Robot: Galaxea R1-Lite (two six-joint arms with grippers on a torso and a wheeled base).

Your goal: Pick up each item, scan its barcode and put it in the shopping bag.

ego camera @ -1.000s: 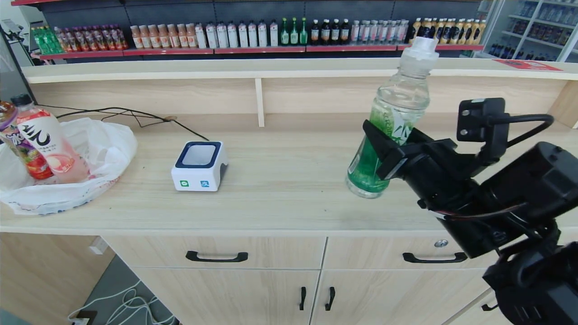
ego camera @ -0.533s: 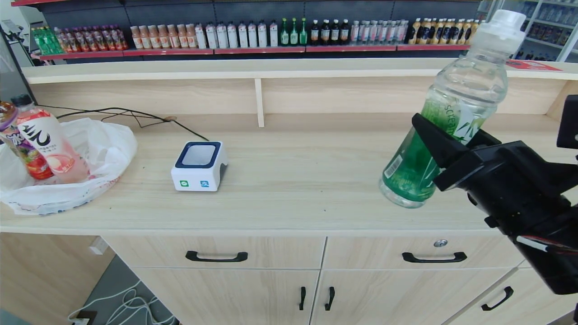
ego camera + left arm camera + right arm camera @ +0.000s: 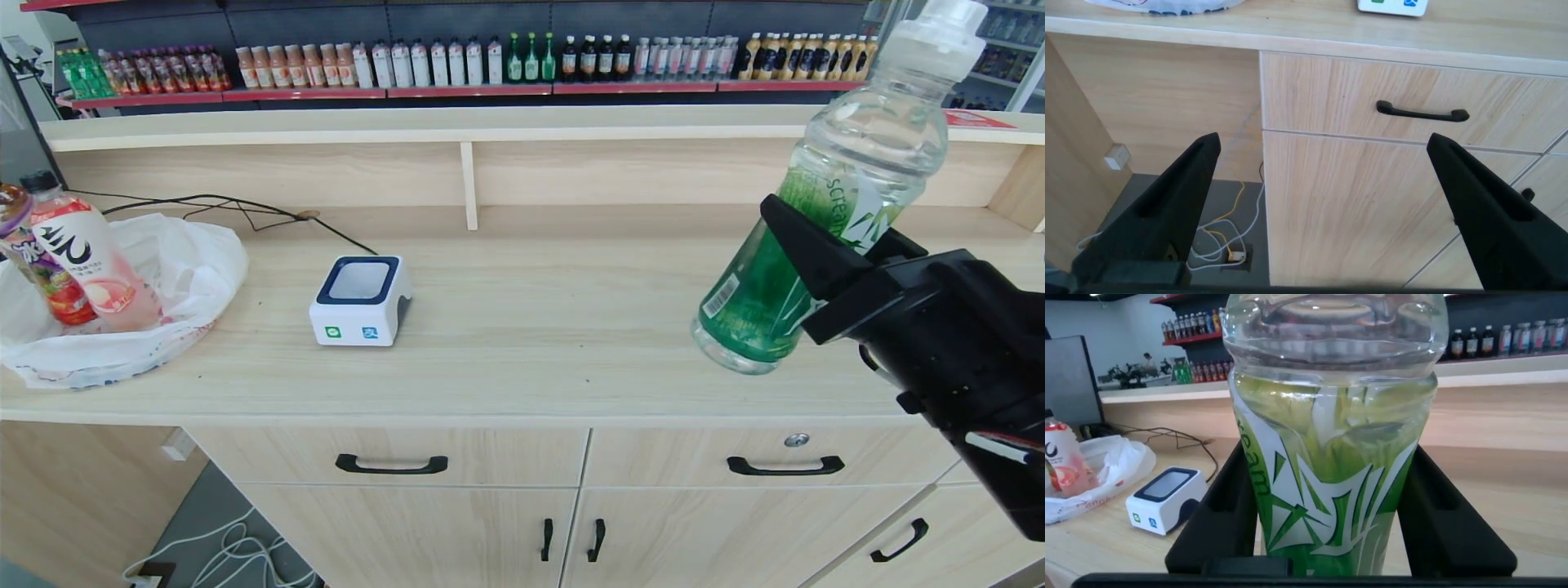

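While the counter (image 3: 522, 367) is carrying the bag (image 3: 196, 261) at its left end, the right gripper (image 3: 837, 245) is clamping the bottle (image 3: 751, 318) at mid-body, jaws closed tight on the label. The bottle is hanging tilted above the counter's right part, well apart from the scanner (image 3: 359, 300). As I judge it, the step is calling for carrying the bottle leftward and turning it so the barcode (image 3: 720, 296), low on the label, is facing the scanner's window, near but not touching. The left gripper (image 3: 1323, 143) is waiting before the drawer (image 3: 1413, 90), jaws wide apart, holding nothing.
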